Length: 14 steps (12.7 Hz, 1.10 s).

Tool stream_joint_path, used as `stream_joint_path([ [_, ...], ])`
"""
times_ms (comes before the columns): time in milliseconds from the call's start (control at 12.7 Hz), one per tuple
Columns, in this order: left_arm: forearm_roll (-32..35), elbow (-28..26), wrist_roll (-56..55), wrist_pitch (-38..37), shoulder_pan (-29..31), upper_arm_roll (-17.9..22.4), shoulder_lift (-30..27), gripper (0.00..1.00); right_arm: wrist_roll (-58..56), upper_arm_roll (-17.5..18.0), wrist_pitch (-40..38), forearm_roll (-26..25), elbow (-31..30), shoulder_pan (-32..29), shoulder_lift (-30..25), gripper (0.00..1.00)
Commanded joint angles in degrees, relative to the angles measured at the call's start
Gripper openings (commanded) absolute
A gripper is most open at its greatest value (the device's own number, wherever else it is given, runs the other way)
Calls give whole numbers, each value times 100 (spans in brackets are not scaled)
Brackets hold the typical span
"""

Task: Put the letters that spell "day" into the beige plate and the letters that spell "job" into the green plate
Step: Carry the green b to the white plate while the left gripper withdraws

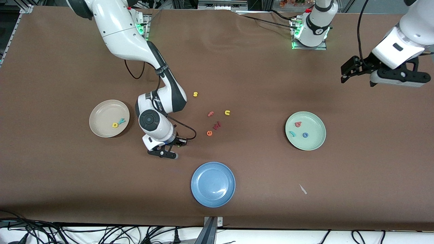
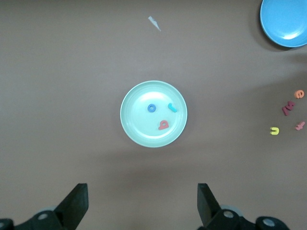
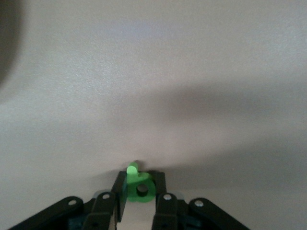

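Note:
My right gripper (image 3: 139, 181) is shut on the green a (image 3: 139, 186), pinched between its two fingers right at the tabletop. In the front view this gripper (image 1: 180, 142) is down between the beige plate (image 1: 101, 115) and the blue plate. A yellow d (image 1: 115, 125) and a teal y (image 1: 122, 120) lie in the beige plate. The green plate (image 1: 313, 127) holds a red b (image 1: 298, 124), a teal j (image 1: 292, 134) and a blue o (image 1: 305, 135). My left gripper (image 1: 349, 73) waits open, raised at the left arm's end of the table, looking down on the green plate (image 2: 139, 120).
A blue plate (image 1: 213, 184) sits near the front edge. Loose letters lie mid-table: a yellow s (image 1: 195, 94), pink f (image 1: 210, 114), yellow u (image 1: 227, 112), a dark red letter (image 1: 217, 125) and orange e (image 1: 209, 133). A white scrap (image 1: 302, 189) lies nearer the camera than the green plate.

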Motion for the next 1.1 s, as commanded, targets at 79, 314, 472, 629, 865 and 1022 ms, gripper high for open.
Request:
stream_joint_path([
  [79,75,233,62,-308,55,26,213,100,-591,-152,-569,-7,-493,-34,-654,15],
  [314,75,443,-79,-247,55,17,467,100,-1198,-275,-308,-16,-1696,-34,-1559,14],
  [472,66,497,-96,-247,47,0,591,100,-1803,-407,149,-16,-2671,-34,-2148,14],
  [629,75,515,-79,-247,11,0,662,100,-2505,-626,536,-16,-3507,-34,-2667,14],
  [865,84,497,-18,-291,37,-9,662,100,-3516,-1083,863,-16,-4257,-34,-3047,14],
  [1022,84,610,-26,-282,47,17,670,100,-4062,-1434,872,-7,-4381,-34,-3065,14],
])
